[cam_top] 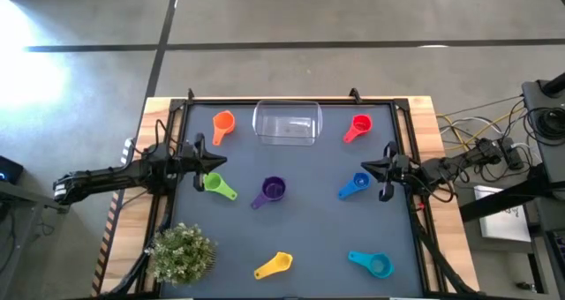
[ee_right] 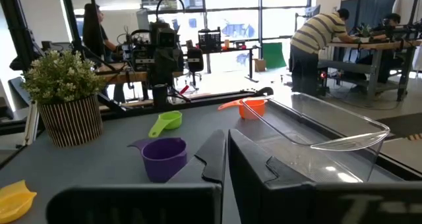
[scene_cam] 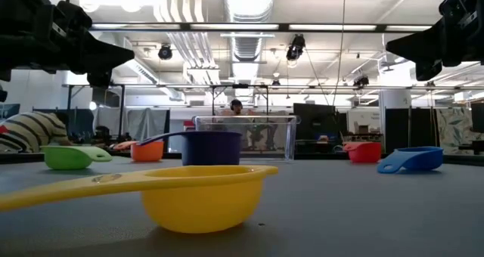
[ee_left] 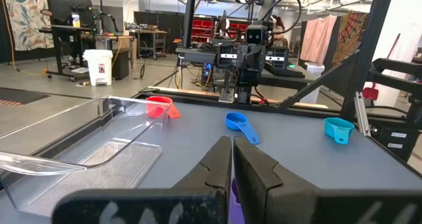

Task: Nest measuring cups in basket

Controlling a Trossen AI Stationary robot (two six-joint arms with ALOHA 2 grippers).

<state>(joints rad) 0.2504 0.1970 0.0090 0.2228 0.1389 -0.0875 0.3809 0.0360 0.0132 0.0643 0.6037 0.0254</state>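
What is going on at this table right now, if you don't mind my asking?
Nothing is being handled yet. The left hand and right hand hover shut at opposite sides of the table. The clear basket sits empty at the far edge, and seven measuring cups lie scattered singly around it, none nested. A potted plant stands in a near corner.

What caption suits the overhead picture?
Seven coloured measuring cups scattered around an empty clear basket, both arms waiting at the table's sides.

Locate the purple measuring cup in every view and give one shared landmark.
High view: purple cup at table centre.
Low view: centre, behind the yellow cup, purple cup.
Left wrist view: a sliver behind the claw fingers.
Right wrist view: lower left.
Shared landmark: the clear basket.
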